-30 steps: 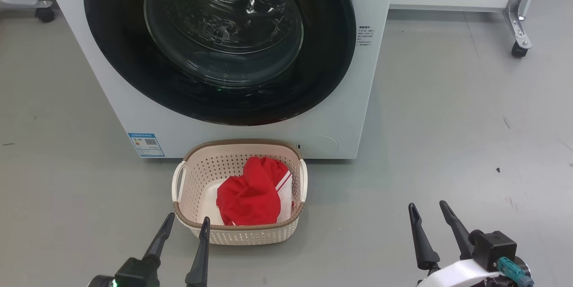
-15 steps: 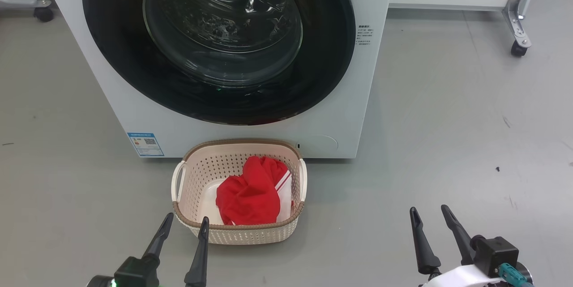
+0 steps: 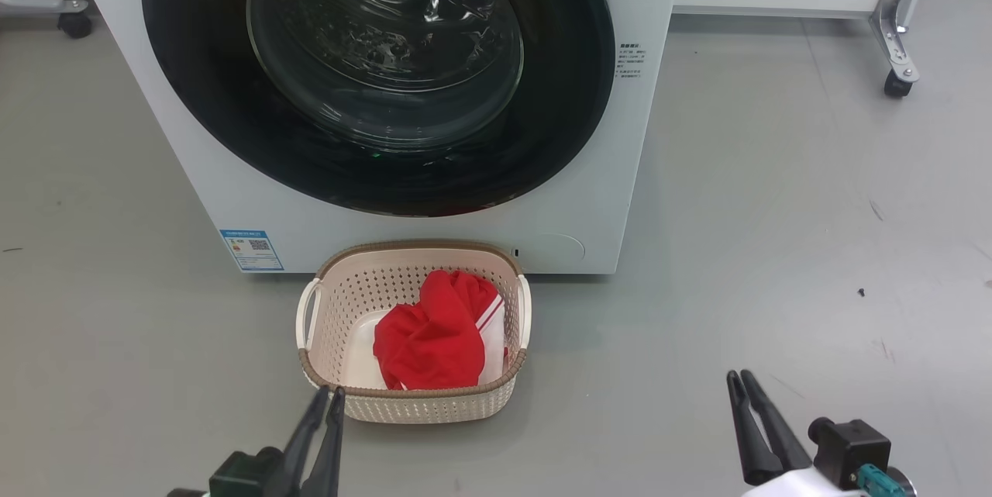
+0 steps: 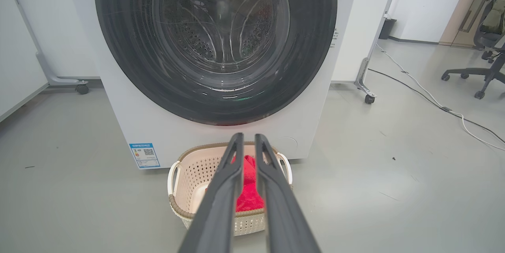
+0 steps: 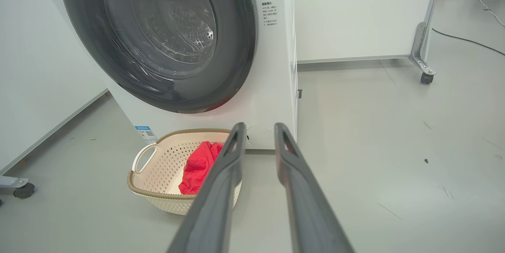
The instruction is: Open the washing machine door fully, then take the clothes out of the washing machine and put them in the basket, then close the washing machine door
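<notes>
The washing machine (image 3: 612,195) stands white and square ahead, and the washing machine door (image 3: 558,94), with its black rim and glass bowl, lies flush against its front. On the floor just before it sits the cream basket (image 3: 418,247), holding the red clothes (image 3: 430,338) with white stripes. My left gripper (image 3: 328,390) hovers at the basket's near left corner, its fingers narrowly apart and holding nothing. In the left wrist view the left gripper (image 4: 248,136) points at the basket (image 4: 179,166). My right gripper (image 3: 738,375) is low over bare floor to the right, also narrowly open and holding nothing.
White wheeled panels stand behind the machine, with one caster (image 3: 899,86) at the right and another caster (image 3: 77,24) at the left. A cable (image 4: 434,103) runs across the floor at the right, near an office chair (image 4: 487,67). Grey floor spreads on both sides of the basket.
Both grippers have narrowed from wide open to a slim gap. The right gripper has sunk slightly in the view. Door, basket and clothes have not moved.
</notes>
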Robot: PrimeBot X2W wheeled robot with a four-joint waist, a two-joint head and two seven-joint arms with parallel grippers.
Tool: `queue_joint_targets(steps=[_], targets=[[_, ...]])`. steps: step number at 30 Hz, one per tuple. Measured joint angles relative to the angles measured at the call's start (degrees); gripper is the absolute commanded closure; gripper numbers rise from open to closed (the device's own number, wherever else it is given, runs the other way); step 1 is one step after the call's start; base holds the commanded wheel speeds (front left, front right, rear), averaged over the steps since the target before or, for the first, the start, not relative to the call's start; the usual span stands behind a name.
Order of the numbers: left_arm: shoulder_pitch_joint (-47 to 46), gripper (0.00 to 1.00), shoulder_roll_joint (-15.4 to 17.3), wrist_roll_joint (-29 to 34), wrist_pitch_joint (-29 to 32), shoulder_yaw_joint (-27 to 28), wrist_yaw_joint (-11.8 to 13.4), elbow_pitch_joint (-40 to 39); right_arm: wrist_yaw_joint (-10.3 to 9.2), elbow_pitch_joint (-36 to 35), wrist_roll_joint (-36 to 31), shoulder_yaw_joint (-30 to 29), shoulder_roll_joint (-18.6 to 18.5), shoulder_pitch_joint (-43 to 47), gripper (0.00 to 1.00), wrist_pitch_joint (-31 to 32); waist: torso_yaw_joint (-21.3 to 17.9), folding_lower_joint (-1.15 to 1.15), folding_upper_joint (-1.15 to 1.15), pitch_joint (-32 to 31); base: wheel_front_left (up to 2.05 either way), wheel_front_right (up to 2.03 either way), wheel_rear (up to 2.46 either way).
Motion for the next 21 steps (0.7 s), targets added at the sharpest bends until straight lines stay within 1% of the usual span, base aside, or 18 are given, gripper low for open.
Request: queue_joint_targets(steps=[4,8,13,18,21], targets=[[0.8,1.00,-0.3,-0.6,0.0,-0.2,-0.1,0.7,0.02,0.9,0.3,0.0,0.2,0.9,1.00,0.1,0.0,0.00,0.00,0.0,0.00,0.00,0.00],[1.2,1.00,-0.3,-2.4,0.0,-0.2,-0.5,0.5,0.09,0.6,2.6,0.0,0.2,0.9,1.00,0.1,0.0,0.00,0.00,0.1,0.00,0.00,0.00],[1.4,1.00,-0.4,-6.3,0.0,0.0,-0.7,0.1,0.35,0.0,6.4,-0.1,0.2,0.9,1.00,0.2,0.0,0.00,0.00,0.1,0.00,0.00,0.00],[1.4,1.00,-0.4,-11.6,0.6,1.2,-1.1,0.1,0.59,-0.2,11.4,-1.1,0.3,0.9,1.00,1.4,0.0,0.00,0.00,0.2,0.00,0.00,0.00],[1.3,1.00,-0.5,-13.8,1.1,2.0,-1.2,0.1,0.63,-0.2,13.8,-1.7,0.3,0.8,1.00,2.0,0.0,0.00,0.00,0.2,0.00,0.00,0.00]])
